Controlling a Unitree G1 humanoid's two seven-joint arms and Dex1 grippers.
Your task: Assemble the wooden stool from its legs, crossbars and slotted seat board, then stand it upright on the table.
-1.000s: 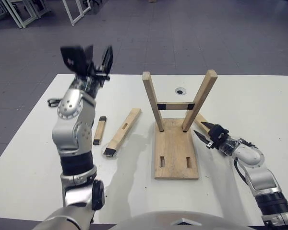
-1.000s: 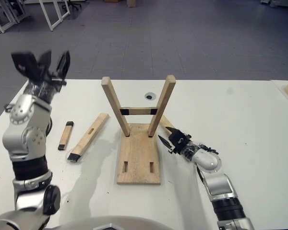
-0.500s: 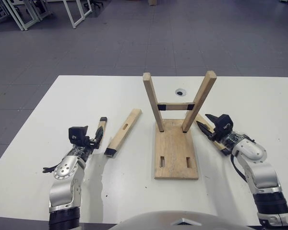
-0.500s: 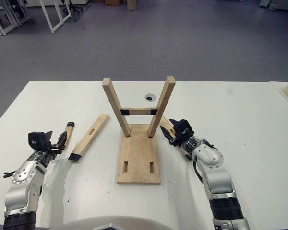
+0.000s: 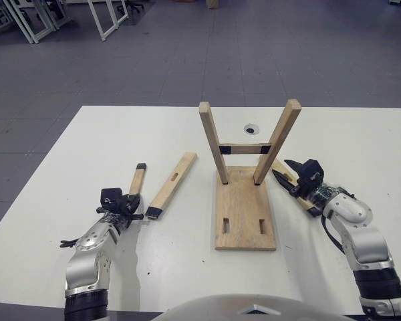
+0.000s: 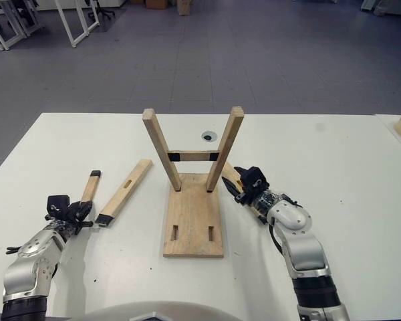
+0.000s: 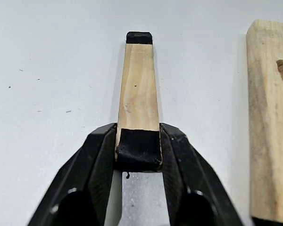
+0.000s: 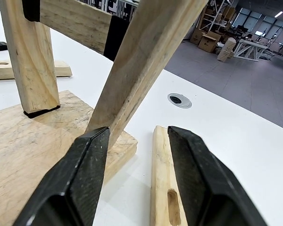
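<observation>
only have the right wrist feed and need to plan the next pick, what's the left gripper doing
observer: The left gripper is shut on the black-capped near end of the short crossbar, which lies flat on the table.
operator: any other loose piece on that side
observer: A slotted leg lies flat between that crossbar and the seat board, black cap toward the robot.
operator: free slots left in the board
observer: Two empty slots sit near its robot-side edge.

Pale wood crossbar (image 7: 138, 89) has black end caps; the table (image 5: 361, 147) is white, seemingly faintly speckled.
</observation>
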